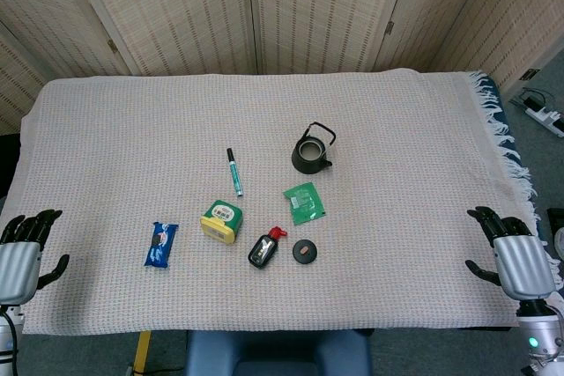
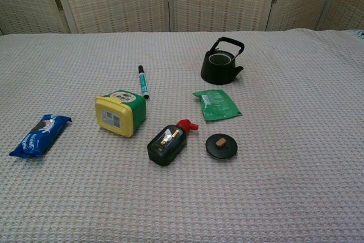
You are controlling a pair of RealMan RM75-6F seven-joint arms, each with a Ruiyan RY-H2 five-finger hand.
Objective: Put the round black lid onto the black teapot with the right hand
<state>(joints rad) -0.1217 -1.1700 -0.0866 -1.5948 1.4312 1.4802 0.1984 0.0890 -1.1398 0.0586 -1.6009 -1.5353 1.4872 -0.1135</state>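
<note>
The black teapot (image 1: 312, 151) (image 2: 221, 64) stands upright and uncovered at mid-table, its handle raised. The round black lid (image 1: 304, 252) (image 2: 221, 145) with a brown knob lies flat on the cloth, nearer the front edge and well apart from the teapot. My right hand (image 1: 514, 254) hangs at the table's right front edge, fingers spread, holding nothing, far from the lid. At the left front edge sits my left hand (image 1: 22, 253), also empty with fingers apart. Neither hand shows in the chest view.
A green packet (image 1: 304, 202) (image 2: 216, 104) lies between teapot and lid. A black bottle with red cap (image 1: 265, 248) (image 2: 168, 142) lies left of the lid. Further left are a yellow-green box (image 1: 220, 221) (image 2: 120, 114), a green marker (image 1: 234, 172) (image 2: 143, 81) and a blue snack pack (image 1: 160, 244) (image 2: 41, 135).
</note>
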